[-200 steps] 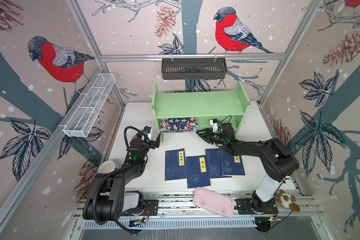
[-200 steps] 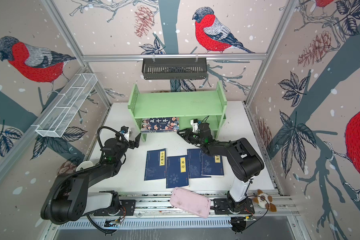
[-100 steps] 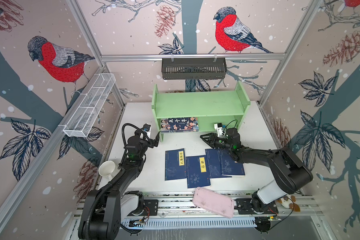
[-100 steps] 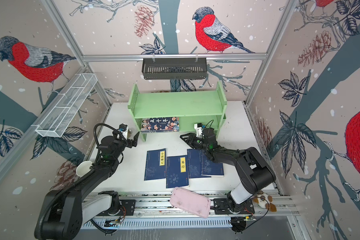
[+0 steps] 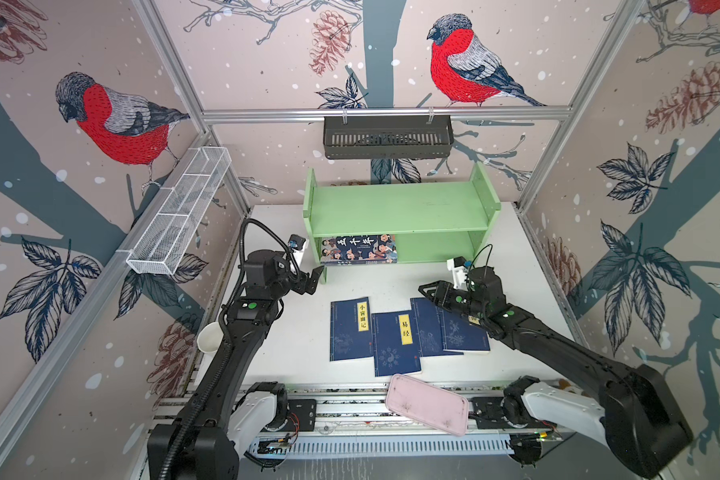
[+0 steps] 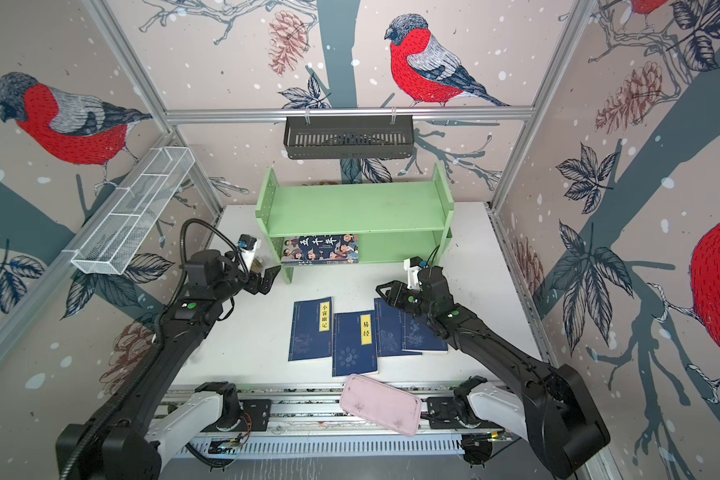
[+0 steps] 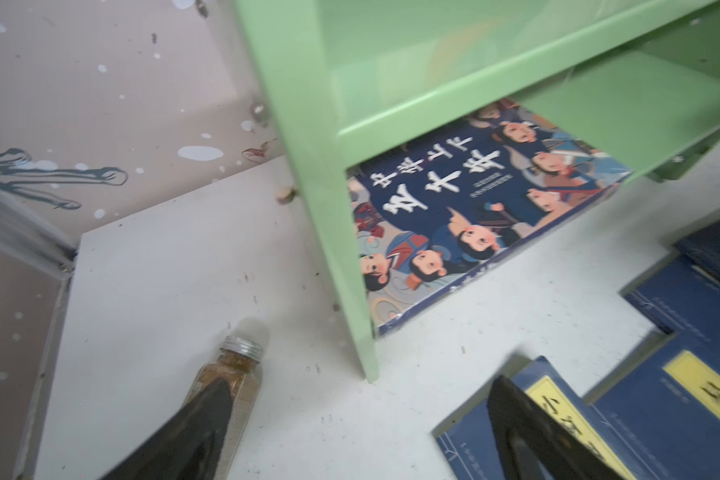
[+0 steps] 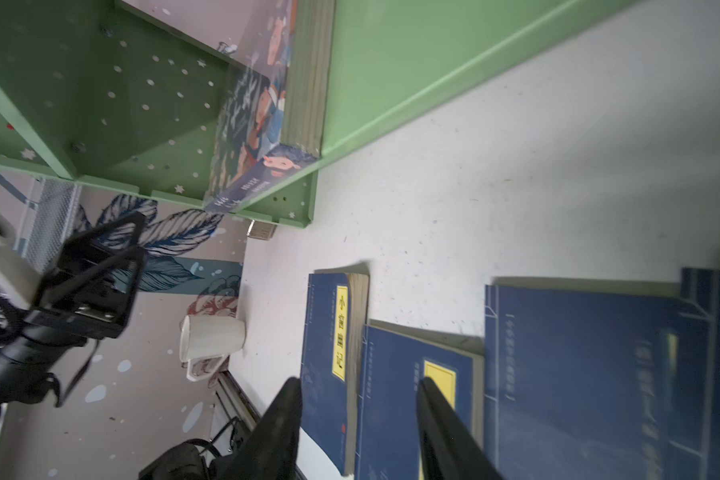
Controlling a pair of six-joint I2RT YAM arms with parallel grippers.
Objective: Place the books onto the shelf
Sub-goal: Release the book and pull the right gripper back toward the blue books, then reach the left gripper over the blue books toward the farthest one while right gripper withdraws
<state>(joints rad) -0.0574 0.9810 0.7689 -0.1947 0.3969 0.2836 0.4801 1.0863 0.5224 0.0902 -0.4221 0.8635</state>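
lying flat and overlapped, the 4 navy paperbacks look light, thin, floppy; pinch an exposed edge. left gripper gapes empty; right gripper hovers parted, empty.

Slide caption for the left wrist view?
Open left gripper near the green shelf; cartoon book on its lower tier, navy paperbacks on the table.

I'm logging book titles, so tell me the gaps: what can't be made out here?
- Rightmost navy book: title label mostly under the right arm, both top views.
- Third navy book: no label shows there; the rightmost book overlaps it.
- Cartoon book: far part beneath the upper shelf board, top views.
- Bottle: left wrist view, blurred, partly behind a finger of the left tool.
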